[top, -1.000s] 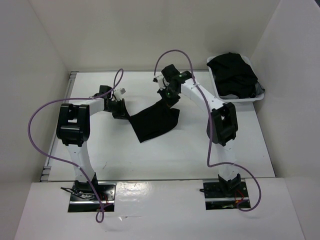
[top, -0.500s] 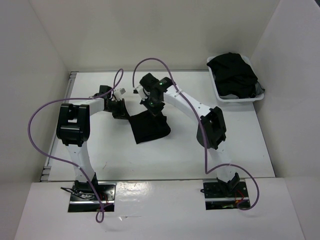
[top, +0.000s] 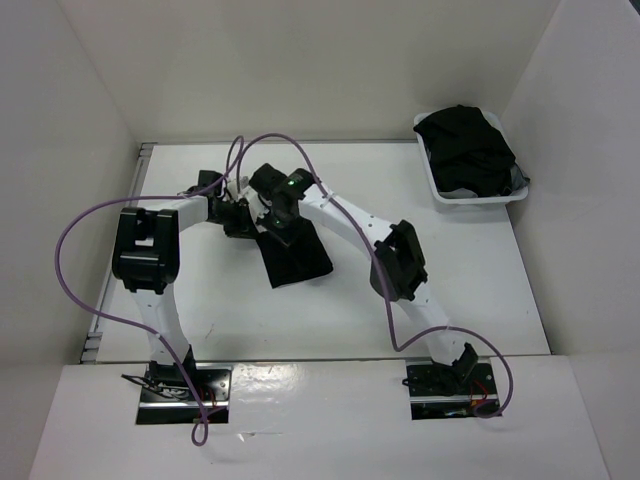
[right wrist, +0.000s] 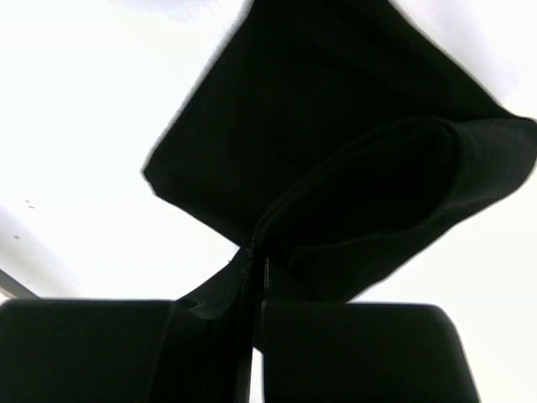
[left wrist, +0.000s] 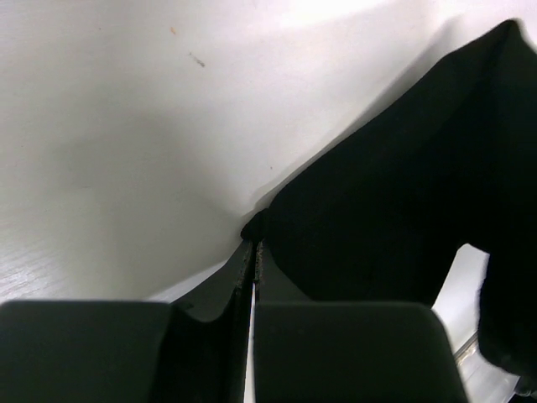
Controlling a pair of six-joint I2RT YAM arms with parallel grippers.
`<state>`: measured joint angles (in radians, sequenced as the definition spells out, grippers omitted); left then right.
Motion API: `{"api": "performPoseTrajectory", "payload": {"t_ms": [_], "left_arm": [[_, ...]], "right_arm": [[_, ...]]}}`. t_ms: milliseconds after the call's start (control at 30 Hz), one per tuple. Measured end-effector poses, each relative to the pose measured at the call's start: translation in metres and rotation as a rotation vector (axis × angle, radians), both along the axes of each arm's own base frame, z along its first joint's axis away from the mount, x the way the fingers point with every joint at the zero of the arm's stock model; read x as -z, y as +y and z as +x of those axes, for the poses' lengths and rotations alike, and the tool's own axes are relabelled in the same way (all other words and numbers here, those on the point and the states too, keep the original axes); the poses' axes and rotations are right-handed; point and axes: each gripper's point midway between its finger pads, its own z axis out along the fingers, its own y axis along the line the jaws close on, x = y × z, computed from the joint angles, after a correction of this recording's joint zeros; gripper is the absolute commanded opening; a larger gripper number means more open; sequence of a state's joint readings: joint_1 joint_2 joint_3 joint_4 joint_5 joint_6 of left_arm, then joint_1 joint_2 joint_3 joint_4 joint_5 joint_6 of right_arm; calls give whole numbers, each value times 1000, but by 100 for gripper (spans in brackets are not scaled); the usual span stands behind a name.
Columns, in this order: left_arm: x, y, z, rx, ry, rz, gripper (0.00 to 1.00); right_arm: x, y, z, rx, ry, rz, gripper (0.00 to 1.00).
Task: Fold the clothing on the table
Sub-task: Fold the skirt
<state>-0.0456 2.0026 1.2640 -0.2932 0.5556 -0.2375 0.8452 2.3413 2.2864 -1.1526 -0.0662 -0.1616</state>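
The left fingers [left wrist: 220, 290] and right fingers [right wrist: 220, 294] each pinch closed on the clothing [top: 297, 258]; from above, its gripped corners cannot be seen.

Matt black cloth clothing [top: 295, 256] on smooth, slightly glossy white table [top: 480, 290]

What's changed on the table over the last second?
The right gripper, shut on the thin black cloth garment, swept left to beside the left gripper, doubling the cloth over and narrowing it. The left gripper stayed clamped on its corner; the white plastic tray of black clothes did not move.
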Motion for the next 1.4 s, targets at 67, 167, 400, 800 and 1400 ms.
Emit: {"api": "performPoseTrajectory", "payload": {"t_ms": [67,167,400,800,1400], "left_arm": [[0,0,0,-1,1,-1,0],[-1,1,-1,-2,1,0,0],[-4,1,0,-3,-5,0,0],[-8,1,-3,-3,-17,-1,0],[-8,1,-3,-3,-19,-2,0]], "right_arm": [[5,8,-6,-18,6,-6,0],[11,17,-12,-35,13,-13,0],[23,25,-10,-30,13,-29,0],[0,37,3,5,-45,24,0],[-3,63,-19,-81,31,105,63]]}}
